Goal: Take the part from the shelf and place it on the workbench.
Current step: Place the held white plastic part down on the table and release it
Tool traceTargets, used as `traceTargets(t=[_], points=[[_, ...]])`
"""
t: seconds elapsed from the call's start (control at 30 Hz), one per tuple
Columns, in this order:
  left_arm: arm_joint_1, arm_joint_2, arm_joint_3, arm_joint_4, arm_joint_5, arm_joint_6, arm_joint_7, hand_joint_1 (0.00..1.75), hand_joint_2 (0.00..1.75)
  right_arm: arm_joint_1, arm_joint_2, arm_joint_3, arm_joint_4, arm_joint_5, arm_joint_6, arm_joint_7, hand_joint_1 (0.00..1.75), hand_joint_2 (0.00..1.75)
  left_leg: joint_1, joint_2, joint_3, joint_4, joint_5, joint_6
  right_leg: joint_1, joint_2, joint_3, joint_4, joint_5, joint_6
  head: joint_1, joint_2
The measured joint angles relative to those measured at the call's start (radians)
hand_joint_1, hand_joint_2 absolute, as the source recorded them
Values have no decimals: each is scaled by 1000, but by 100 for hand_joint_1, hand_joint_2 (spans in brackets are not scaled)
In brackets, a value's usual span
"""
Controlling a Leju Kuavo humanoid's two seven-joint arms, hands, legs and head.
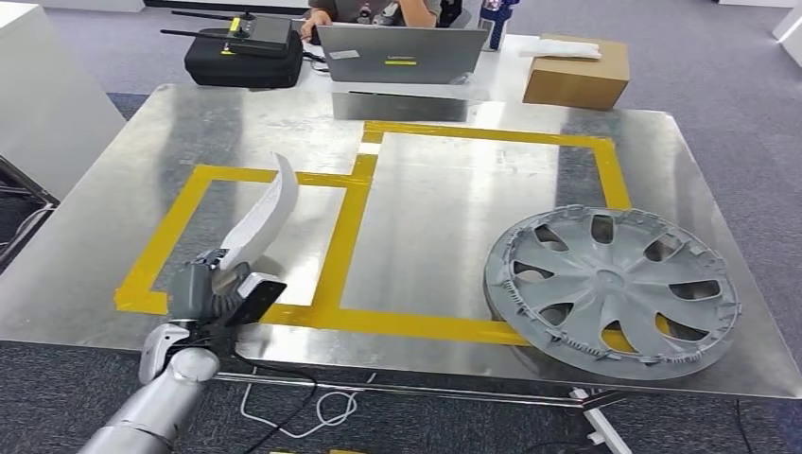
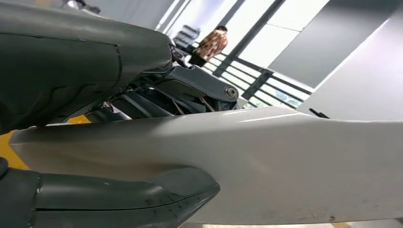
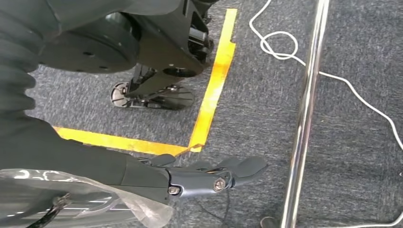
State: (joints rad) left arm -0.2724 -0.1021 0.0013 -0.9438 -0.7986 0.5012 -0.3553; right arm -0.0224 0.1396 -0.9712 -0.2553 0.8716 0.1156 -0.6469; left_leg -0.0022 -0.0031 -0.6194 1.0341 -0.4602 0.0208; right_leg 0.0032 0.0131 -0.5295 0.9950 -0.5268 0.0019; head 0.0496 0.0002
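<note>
The part (image 1: 268,212), a long curved white panel, stands up over the near left corner of the workbench (image 1: 444,203), clamped at its lower end in the left hand (image 1: 219,288). It looks light, stiff and smooth (likely slippery), so holding nearer the middle seems steadier. The right hand (image 3: 209,178) hangs over carpet, fingers extended, holding nothing. A hubcap (image 1: 612,288) lies at the right; a laptop (image 1: 402,54) sits beyond.

One curved white part (image 1: 268,210), one grey wheel cover (image 1: 613,289), one laptop (image 1: 401,53), one cardboard box (image 1: 576,74), one black case (image 1: 244,59)
</note>
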Motion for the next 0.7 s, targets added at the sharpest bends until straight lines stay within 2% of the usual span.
traceTargets(t=[0.13, 0.23, 0.37, 0.43, 0.57, 0.7], points=[[-38, 27, 0, 65, -65, 13, 46, 175, 175, -6, 0, 0, 4, 20, 3, 4, 0, 175, -1, 0, 2, 0, 0, 0, -2, 0, 1, -1, 0, 15, 0, 0], [-55, 52, 0, 101, -115, 18, 88, 175, 175, -10, 0, 0, 8, 34, 10, 5, 0, 175, -1, 0, 6, 0, 0, 0, -2, 0, 4, -1, 0, 19, 0, 0], [-62, 83, 0, 135, -150, 17, 123, 0, 175, -14, 0, 1, 16, 37, 15, 5, 0, 0, 0, 0, 12, -2, 1, -1, -2, 0, 7, 0, 0, 19, -1, 0], [-62, 97, 1, 148, -164, 15, 137, 0, 175, -14, 0, 1, 19, 37, 18, 6, 0, 0, 1, 0, 14, -4, 2, -3, -1, 0, 8, 1, 0, 19, -1, 0], [-57, 117, 3, 159, -202, 36, 159, 0, 0, -14, 4, 1, 25, 34, 17, 19, 0, 0, 3, 0, 14, -6, 4, -6, 1, 0, 7, 1, 0, 18, -1, 0], [-44, 127, 16, 148, -193, 46, 145, 0, 0, -12, 9, -4, 29, 21, 7, 30, 0, 0, 5, 0, 14, -6, 4, -7, 3, 0, 7, 2, -1, 16, -1, 0]])
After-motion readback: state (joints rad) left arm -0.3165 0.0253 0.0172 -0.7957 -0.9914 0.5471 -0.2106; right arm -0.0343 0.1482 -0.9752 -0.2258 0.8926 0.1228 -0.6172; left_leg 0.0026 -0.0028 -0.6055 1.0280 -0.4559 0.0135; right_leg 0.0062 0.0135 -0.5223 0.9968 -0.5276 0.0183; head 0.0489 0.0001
